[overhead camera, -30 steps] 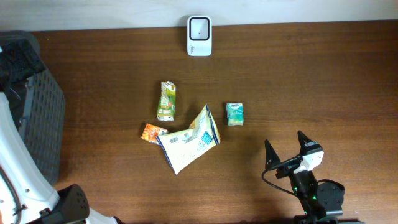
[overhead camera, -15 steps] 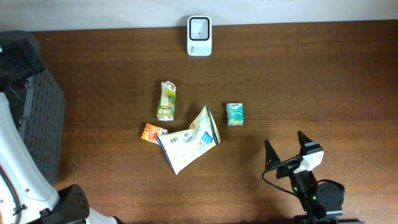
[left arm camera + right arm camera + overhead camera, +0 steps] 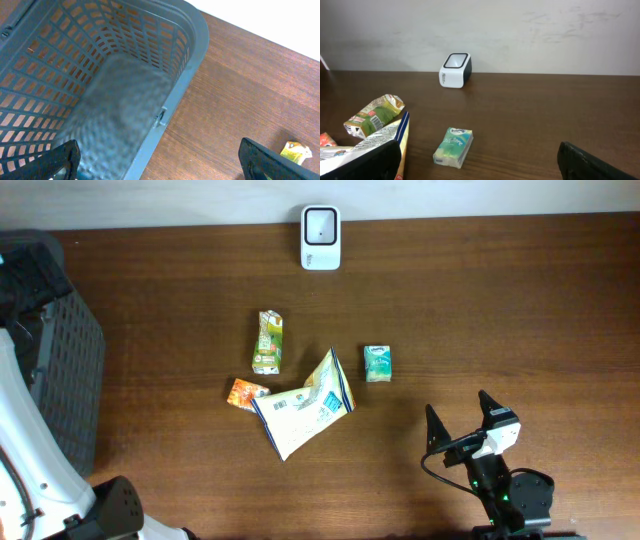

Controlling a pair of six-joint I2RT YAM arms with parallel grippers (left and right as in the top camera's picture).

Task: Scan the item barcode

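Four small things lie in a bunch in the middle of the brown table (image 3: 520,300). The biggest is a crinkly white and blue snack bag (image 3: 304,406), lying flat. A little orange packet (image 3: 245,393) touches its left corner. A green carton (image 3: 268,342) lies on its side just above them. A teal tissue pack (image 3: 377,363) sits just to the right of the bag and does not touch it. I cannot tell which of these is to be scanned, but a barcode can be made out on the green carton. The white scanner (image 3: 320,224) with its dark window stands at the far edge of the table, by the wall, well apart from the bunch. The right gripper (image 3: 457,404) is near the front edge, to the right of the tissue pack, with its two black fingers (image 3: 431,425) spread wide and nothing between them. Its camera looks across the table at the tissue pack and the scanner. The left gripper (image 3: 157,145) is off at the left side, over the rim of a grey basket (image 3: 190,45) with holes in its walls. Its fingers are spread wide too, and it holds nothing.
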